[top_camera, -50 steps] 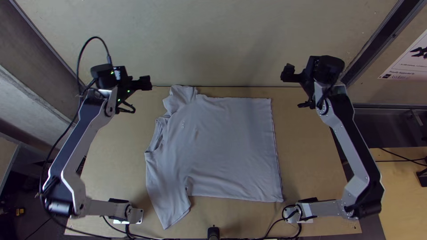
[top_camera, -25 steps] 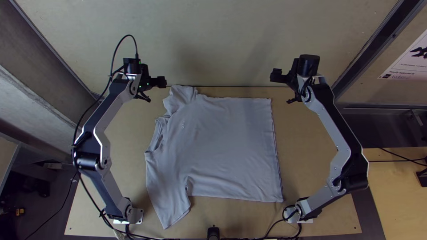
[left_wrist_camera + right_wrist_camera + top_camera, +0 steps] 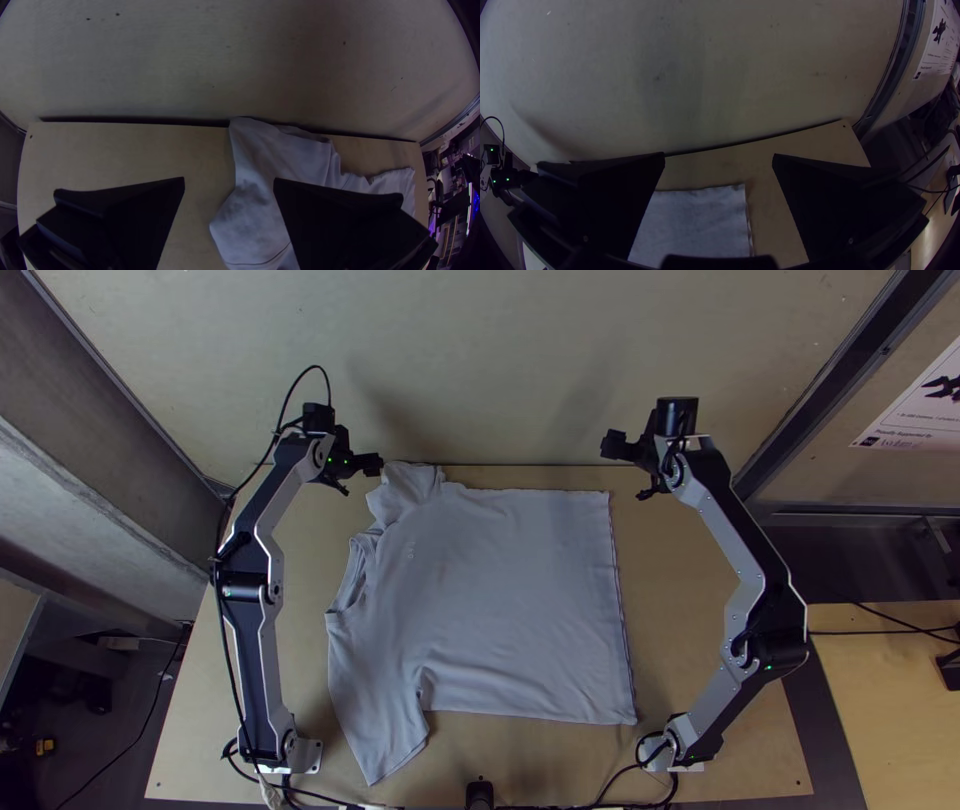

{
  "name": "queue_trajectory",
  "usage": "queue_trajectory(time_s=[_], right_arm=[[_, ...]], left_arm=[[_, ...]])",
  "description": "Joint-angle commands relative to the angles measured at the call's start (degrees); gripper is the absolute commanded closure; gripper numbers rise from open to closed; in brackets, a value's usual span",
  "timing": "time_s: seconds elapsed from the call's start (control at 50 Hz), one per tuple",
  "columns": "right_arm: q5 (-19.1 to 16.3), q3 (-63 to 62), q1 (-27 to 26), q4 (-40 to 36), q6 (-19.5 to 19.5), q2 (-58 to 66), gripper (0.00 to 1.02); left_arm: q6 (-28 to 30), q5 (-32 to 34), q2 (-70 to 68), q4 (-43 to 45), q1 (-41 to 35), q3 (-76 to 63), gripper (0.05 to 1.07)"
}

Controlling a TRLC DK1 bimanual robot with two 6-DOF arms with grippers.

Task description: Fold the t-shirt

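we've got a plain pale grey t-shirt point(image 3: 510, 600), light tan table point(image 3: 670, 640), 2 silver-and-black arms point(image 3: 260, 660), black left gripper point(image 3: 373, 465), black right gripper point(image 3: 612, 446)

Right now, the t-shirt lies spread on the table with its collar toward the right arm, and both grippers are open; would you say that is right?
Not quite: in the top view, the collar of the t-shirt faces the left arm. It does lie spread on the table, and the left gripper and right gripper are open.
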Motion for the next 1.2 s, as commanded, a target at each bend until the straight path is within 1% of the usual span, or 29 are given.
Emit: queue_trajectory(time_s=[0.0,0.16,0.62,0.96,1.08,1.12,1.14,1.16,1.18], right_arm=[[-0.5,1.4,0.15,-0.34,2.23,1.85,0.04],[-0.5,1.23,0.24,-0.43,3.37,3.17,0.04],[-0.5,1.05,0.5,-0.43,3.46,6.24,0.04],[-0.5,1.31,0.94,-0.34,5.04,7.65,0.04],[-0.5,1.05,1.03,-0.51,4.87,7.39,0.04],[-0.5,1.05,0.94,-0.51,4.87,7.47,0.04],[-0.5,1.14,0.94,-0.43,4.87,7.56,0.04],[-0.5,1.31,0.94,-0.43,4.87,7.83,0.04],[-0.42,1.49,0.94,-0.43,4.78,8.09,0.04]], left_arm=[[-0.38,2.33,2.0,0.15,-0.14,2.5,0.42],[-0.38,3.39,4.37,1.11,-0.49,3.38,0.43],[-0.91,3.48,9.56,4.19,-0.84,5.14,0.42],[-1.35,3.83,11.49,5.24,-2.95,5.23,0.42],[-1.35,3.83,12.28,5.07,-3.48,5.23,0.42],[-1.35,3.83,12.37,4.98,-3.57,5.23,0.43],[-1.35,3.83,12.46,4.98,-3.57,5.14,0.46],[-1.35,3.83,12.46,4.98,-3.65,5.23,0.5],[-1.35,3.83,12.46,4.98,-3.65,5.23,0.58]])
